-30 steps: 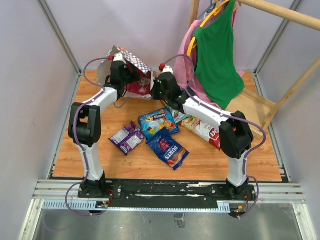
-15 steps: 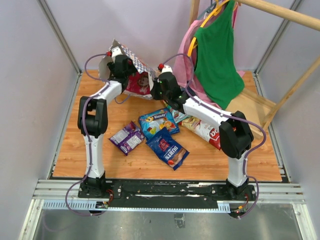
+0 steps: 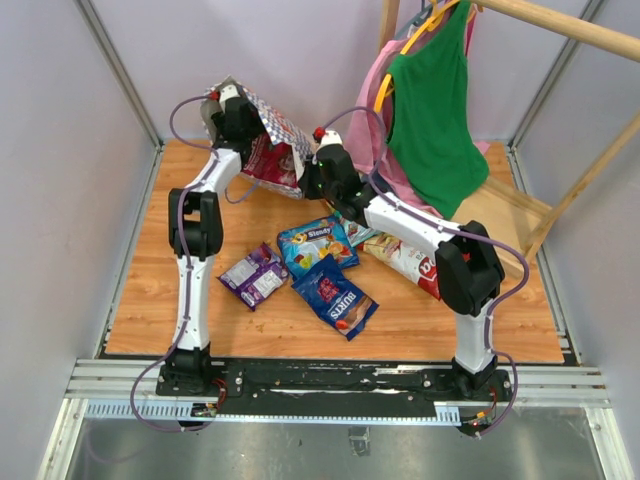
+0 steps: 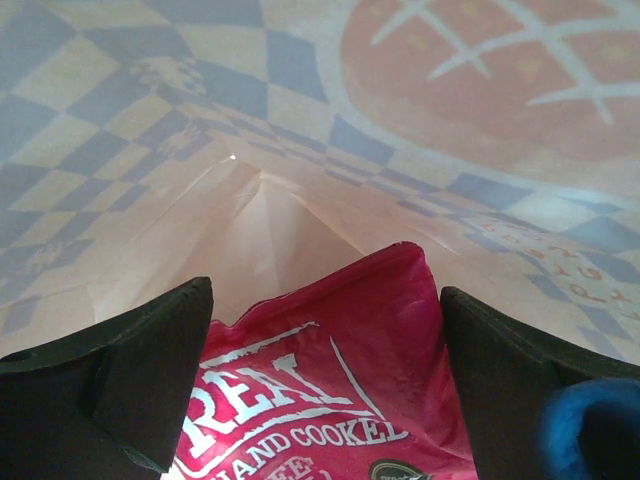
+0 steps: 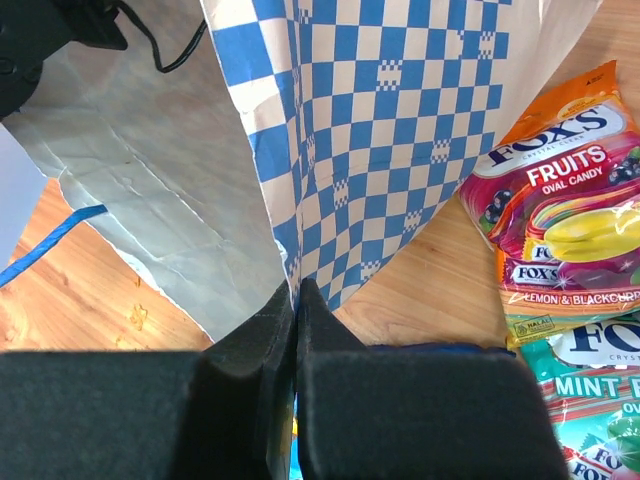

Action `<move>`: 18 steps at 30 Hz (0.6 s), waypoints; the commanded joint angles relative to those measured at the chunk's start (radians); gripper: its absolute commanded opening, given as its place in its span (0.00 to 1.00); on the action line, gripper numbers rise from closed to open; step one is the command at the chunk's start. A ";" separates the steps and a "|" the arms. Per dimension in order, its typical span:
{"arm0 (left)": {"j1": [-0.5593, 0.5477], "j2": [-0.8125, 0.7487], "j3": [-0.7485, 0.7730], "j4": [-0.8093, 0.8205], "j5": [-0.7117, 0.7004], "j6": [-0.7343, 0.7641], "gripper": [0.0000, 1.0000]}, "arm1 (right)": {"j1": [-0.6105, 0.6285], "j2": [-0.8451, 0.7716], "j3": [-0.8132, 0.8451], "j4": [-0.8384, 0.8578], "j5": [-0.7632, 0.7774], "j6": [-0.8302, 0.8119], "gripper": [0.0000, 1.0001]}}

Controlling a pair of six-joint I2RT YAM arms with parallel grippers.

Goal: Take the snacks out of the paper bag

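Note:
The paper bag (image 3: 272, 150) lies on its side at the back of the table, its mouth toward the left arm. My left gripper (image 3: 238, 118) is inside it, open. In the left wrist view its fingers (image 4: 150, 370) flank the top of a magenta-pink snack packet (image 4: 330, 400) without touching it, and the paper bag (image 4: 480, 120) walls close in all round. My right gripper (image 5: 296, 292) is shut on the checked edge of the paper bag (image 5: 400, 130). A purple packet (image 3: 253, 275), two blue packets (image 3: 316, 245) (image 3: 336, 296) and a red-and-white packet (image 3: 412, 262) lie on the table.
Fox's candy packets (image 5: 565, 200) lie right of the bag, beside my right gripper. A blue cord handle (image 5: 60, 235) trails on the wood. Green and pink garments (image 3: 430, 110) hang from a wooden rack (image 3: 560, 30) at the back right. Enclosure walls border the table (image 3: 446, 327).
My left arm has pushed farther back into the bag and its jaws have spread wider. The bag's top has lifted with it. The right arm has held still.

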State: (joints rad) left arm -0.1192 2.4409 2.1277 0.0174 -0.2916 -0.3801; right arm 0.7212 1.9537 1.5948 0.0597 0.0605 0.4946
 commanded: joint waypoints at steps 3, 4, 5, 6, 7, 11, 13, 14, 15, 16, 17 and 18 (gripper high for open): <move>-0.001 0.087 0.062 -0.012 0.067 0.001 1.00 | -0.008 0.022 0.031 -0.020 -0.018 -0.024 0.01; -0.005 0.096 0.064 -0.005 0.083 0.001 1.00 | -0.010 0.022 0.032 -0.021 -0.020 -0.024 0.01; -0.008 0.102 0.066 0.005 0.101 0.004 1.00 | -0.012 0.021 0.032 -0.019 -0.022 -0.023 0.01; -0.010 0.108 0.070 0.011 0.118 0.006 1.00 | -0.014 0.022 0.033 -0.020 -0.023 -0.024 0.01; -0.013 0.112 0.072 0.012 0.124 0.008 0.99 | -0.015 0.022 0.032 -0.020 -0.025 -0.023 0.01; -0.021 0.089 0.034 0.036 0.127 0.009 0.88 | -0.023 0.022 0.024 -0.016 -0.027 -0.024 0.01; -0.022 0.051 -0.020 0.074 0.123 0.006 0.72 | -0.026 0.022 0.021 -0.015 -0.029 -0.023 0.01; -0.022 0.028 -0.053 0.099 0.116 0.005 0.67 | -0.027 0.022 0.021 -0.014 -0.030 -0.022 0.01; -0.021 0.008 -0.079 0.118 0.111 0.005 0.62 | -0.027 0.021 0.021 -0.014 -0.032 -0.022 0.01; -0.022 -0.013 -0.098 0.128 0.107 0.005 0.54 | -0.026 0.022 0.020 -0.012 -0.034 -0.021 0.01; -0.022 -0.031 -0.113 0.135 0.108 0.008 0.46 | -0.027 0.021 0.019 -0.012 -0.037 -0.021 0.01; -0.022 -0.047 -0.125 0.140 0.111 0.009 0.37 | -0.028 0.022 0.021 -0.010 -0.039 -0.019 0.01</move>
State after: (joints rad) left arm -0.1345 2.4767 2.0598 0.1169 -0.1917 -0.3779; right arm 0.7113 1.9602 1.5963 0.0612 0.0265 0.4927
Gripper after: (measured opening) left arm 0.489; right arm 0.010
